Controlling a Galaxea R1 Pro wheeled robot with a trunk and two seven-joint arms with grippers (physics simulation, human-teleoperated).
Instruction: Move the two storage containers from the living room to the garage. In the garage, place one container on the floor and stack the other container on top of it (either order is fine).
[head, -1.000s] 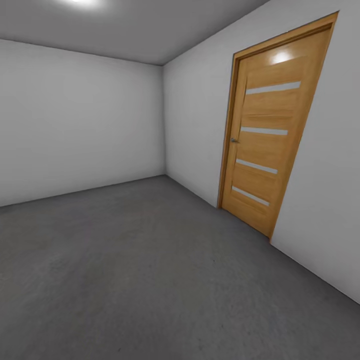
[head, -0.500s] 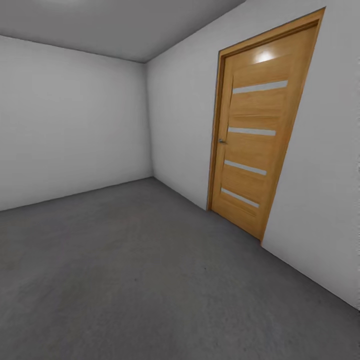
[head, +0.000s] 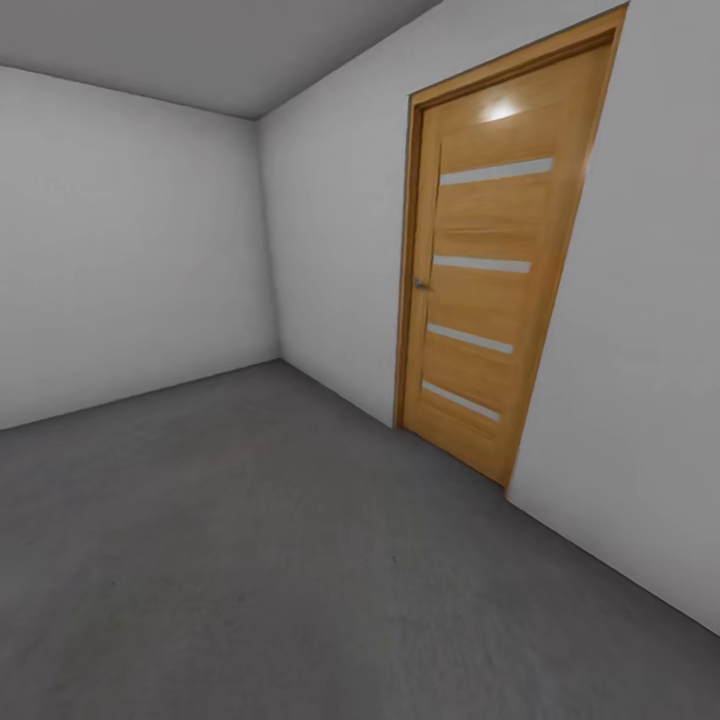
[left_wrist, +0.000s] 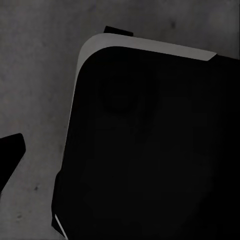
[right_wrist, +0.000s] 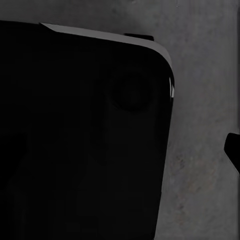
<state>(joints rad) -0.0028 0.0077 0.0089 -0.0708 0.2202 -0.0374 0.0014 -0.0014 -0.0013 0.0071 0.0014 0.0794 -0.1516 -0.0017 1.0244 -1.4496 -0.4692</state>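
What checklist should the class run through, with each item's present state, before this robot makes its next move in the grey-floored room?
1. Robot in the garage, on the dark concrete floor: ok.
2. Floor ahead free for setting a container down: ok.
3. Wooden door shut, handle on its left edge: ok.
4. Storage containers located: cannot tell.
5. Left claw state: cannot tell; a dark robot body panel sits in the left wrist view.
6. Right claw state: cannot tell.
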